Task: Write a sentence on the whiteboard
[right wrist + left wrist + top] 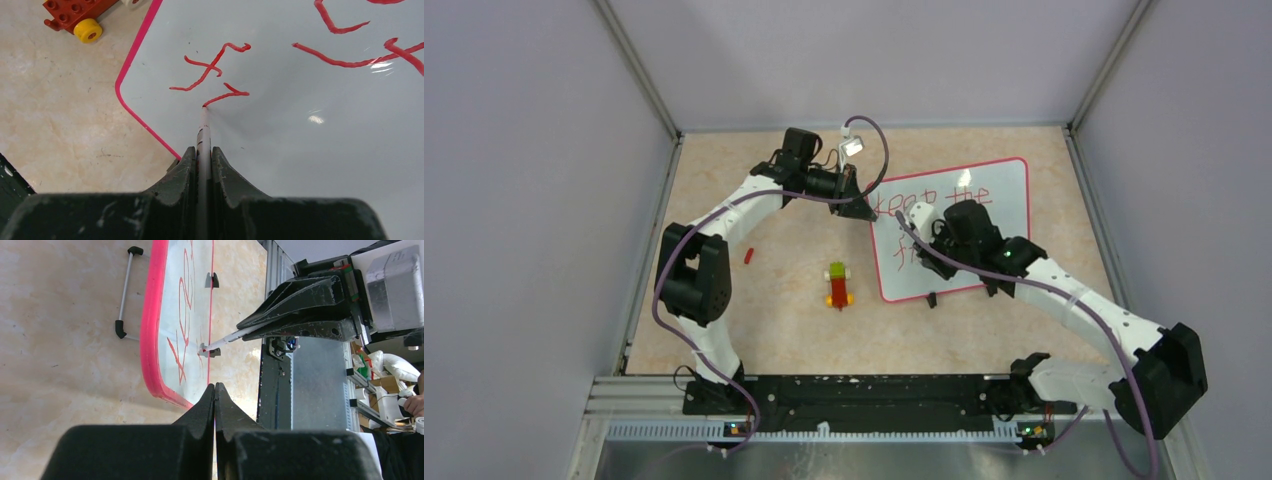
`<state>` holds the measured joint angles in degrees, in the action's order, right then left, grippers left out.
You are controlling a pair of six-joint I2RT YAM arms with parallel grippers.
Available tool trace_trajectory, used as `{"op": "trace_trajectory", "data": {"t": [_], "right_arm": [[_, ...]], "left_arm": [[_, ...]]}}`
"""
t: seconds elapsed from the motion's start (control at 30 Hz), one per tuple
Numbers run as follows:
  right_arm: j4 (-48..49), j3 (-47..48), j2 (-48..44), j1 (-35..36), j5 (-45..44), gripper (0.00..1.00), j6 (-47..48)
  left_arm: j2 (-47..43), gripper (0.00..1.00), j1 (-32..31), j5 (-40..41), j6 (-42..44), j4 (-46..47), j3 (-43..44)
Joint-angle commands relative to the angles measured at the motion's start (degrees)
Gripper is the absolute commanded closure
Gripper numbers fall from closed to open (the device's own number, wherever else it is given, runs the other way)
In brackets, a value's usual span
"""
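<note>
Whiteboard (1009,215) lies toward the table's (774,330) far right corner. My right gripper (202,155) pinches the marker (203,125), its tip on the second line. I judge that light, steady pressure is needed. Left gripper (215,390) is pressed together and empty, near the board's corner.

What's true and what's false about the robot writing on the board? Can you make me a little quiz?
1. The right end effector holds a marker with its tip touching the whiteboard. True.
2. The writing on the whiteboard is blue. False: it is red.
3. The left end effector is shut with nothing between its fingers. True.
4. The block toy sits on top of the whiteboard. False: it stands on the table, beside the board's left edge and apart from it.
</note>
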<state>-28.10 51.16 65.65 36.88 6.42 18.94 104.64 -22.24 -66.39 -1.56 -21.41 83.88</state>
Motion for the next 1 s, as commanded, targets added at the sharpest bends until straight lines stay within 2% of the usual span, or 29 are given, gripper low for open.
{"op": "trace_trajectory", "data": {"t": [0.0,0.2,0.43,0.97], "right_arm": [[-0.33,-0.38,0.21,0.29,-1.19,1.00,0.87],[-1.36,3.00,-1.21,0.29,-3.67,1.00,1.28],[-1.71,7.98,-2.10,0.29,-2.42,1.00,0.77],[2.59,5.91,1.46,0.29,-6.15,1.00,1.36]], "left_arm": [[-0.48,1.00,-0.26,-0.64,0.86,1.31,-0.10],[-0.50,1.00,-0.26,-0.75,0.78,1.36,-0.15],[-0.75,1.00,-0.38,-0.59,0.77,1.33,-0.27],[-0.75,1.00,-0.44,-0.70,1.04,1.30,-0.29]]}}
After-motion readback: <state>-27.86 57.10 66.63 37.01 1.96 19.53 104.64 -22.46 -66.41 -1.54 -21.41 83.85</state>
